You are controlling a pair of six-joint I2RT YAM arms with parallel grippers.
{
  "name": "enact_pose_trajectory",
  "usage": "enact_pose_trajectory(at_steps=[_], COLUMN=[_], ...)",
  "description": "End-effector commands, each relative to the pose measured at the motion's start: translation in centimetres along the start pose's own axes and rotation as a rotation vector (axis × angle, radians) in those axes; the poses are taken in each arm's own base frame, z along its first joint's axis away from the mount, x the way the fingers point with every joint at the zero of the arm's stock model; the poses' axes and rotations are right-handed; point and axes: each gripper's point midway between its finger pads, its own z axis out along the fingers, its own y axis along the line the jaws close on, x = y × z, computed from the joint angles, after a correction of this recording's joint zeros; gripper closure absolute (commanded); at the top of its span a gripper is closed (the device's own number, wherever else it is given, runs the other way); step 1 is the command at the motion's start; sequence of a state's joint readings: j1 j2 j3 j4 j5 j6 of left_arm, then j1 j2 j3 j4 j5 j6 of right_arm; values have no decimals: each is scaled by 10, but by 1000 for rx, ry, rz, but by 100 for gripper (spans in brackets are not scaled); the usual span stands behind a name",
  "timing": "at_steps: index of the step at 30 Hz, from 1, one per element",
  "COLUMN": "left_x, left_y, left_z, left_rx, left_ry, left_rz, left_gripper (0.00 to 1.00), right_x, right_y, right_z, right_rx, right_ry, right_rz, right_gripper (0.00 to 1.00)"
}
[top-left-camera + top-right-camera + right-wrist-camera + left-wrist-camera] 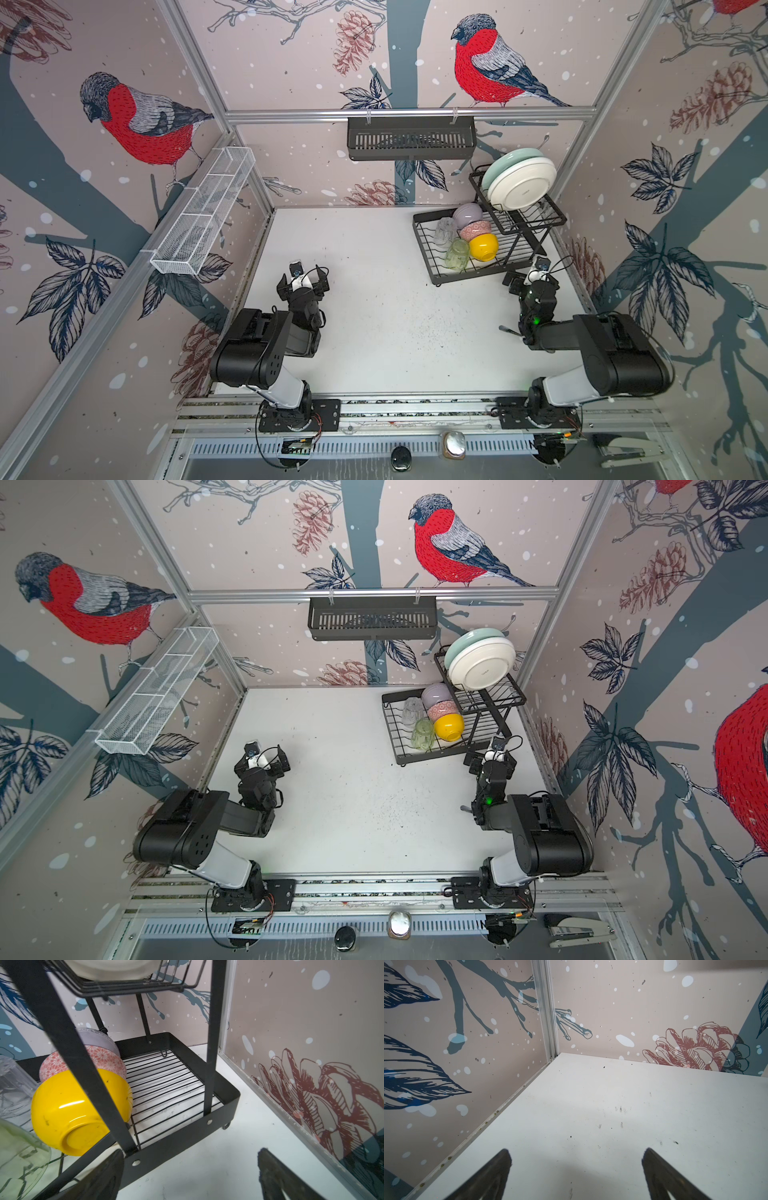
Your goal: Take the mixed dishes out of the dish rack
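While both hands are wide open and hold nothing, the left hand (576,1154) hovers over the white bench (374,311), lower left. The full dish rack (469,277) sits upper right. The right hand (191,1151), just beside it, should reach around the black post (83,1068) for the yellow bowl (79,1109).

Left tool (577,1150): two dark fingers (492,1176) are seen spread wide apart, and only bare table shows in the gap.
Table (612,1101): a white surface is shown, marked by small dark specks and scuffs, possibly dirt.
Corner post (546,1012): an aluminium upright is seen where two walls (623,1001) meet at the table's corner.
Wall print: a beige ground is covered with dark blue leaves (415,1078), a grey-blue branch (460,1005) and a red pine cone (695,1047).
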State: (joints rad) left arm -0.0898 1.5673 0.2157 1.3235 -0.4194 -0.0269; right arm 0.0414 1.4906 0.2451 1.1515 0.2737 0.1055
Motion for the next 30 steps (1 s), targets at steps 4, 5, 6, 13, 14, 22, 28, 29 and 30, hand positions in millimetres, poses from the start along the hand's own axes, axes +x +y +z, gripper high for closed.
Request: enact_pose_trajectory(at_steps=[4, 5, 6, 13, 14, 22, 28, 29, 30], left_x=[-8, -9, -10, -20, -20, -25, -50, -52, -51], left_y=[0, -3, -6, -3, -3, -2, 6, 5, 3], left_z=[0, -3, -6, -20, -20, -19, -11, -11, -12], left_rx=[1, 24, 40, 24, 24, 12, -112, -106, -94], left_ry=[-33, -40, -53, -112, -111, -113, -20, -12, 2], left_rz=[-13, -1, 5, 7, 7, 5, -20, -48, -63], left_gripper=[2, 2, 2, 2, 2, 2, 3, 2, 2], right_x=[-6, -7, -10, -28, -32, -40, -54, -57, -59], right_y=[0, 0, 2, 27, 33, 82, 96, 100, 105], right_z=[-2, -3, -3, -19, -23, -26, -45, -46, -46], right_rx=[15, 16, 12, 23, 21, -110, -157, -175, -193], right_ry=[-27, -32, -40, -78, -94, -16, 14, 35, 65], right_rz=[0, -4, -13, -138, -163, -186, -157, -145, -137], right_gripper=[0, 0, 0, 0, 1, 1, 1, 1, 0])
